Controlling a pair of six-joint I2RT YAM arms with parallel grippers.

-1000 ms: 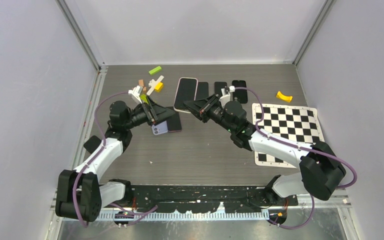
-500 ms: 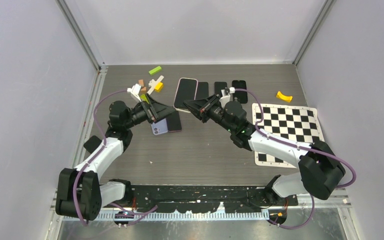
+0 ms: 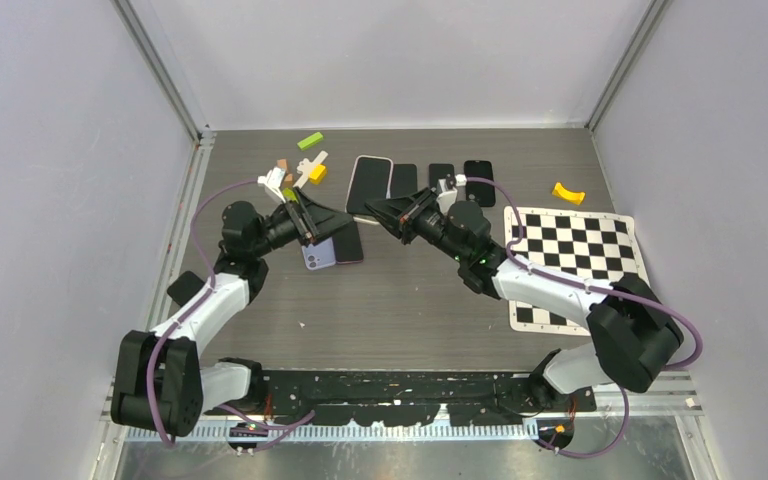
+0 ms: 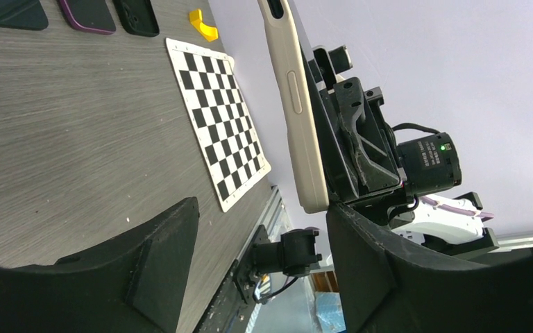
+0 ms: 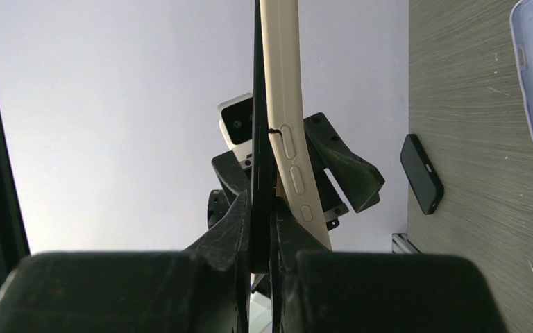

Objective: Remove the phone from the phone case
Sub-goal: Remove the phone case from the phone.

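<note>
My right gripper [image 3: 382, 211] holds a cased phone [image 3: 370, 186] tilted up above the table. In the right wrist view the right gripper [image 5: 262, 208] is shut on the black phone [image 5: 259, 132]. The cream case [image 5: 286, 118] stands off the phone at the near end, outside the right finger. My left gripper [image 3: 334, 221] is open just left of the phone's lower end. In the left wrist view the left gripper [image 4: 264, 243] is open and empty. The case's side edge [image 4: 295, 104] stands upright just beyond its right finger [image 4: 364, 267].
A lavender case [image 3: 321, 255] lies beside a dark phone [image 3: 348, 243] under the left gripper. Three dark phones [image 3: 441, 175] lie at the back. A chessboard mat [image 3: 575, 250] and a yellow piece [image 3: 567, 192] are at right. Coloured blocks [image 3: 300, 170] are at back left.
My left gripper has edged a little right and up toward the held phone. My right gripper has shifted the phone slightly left.
</note>
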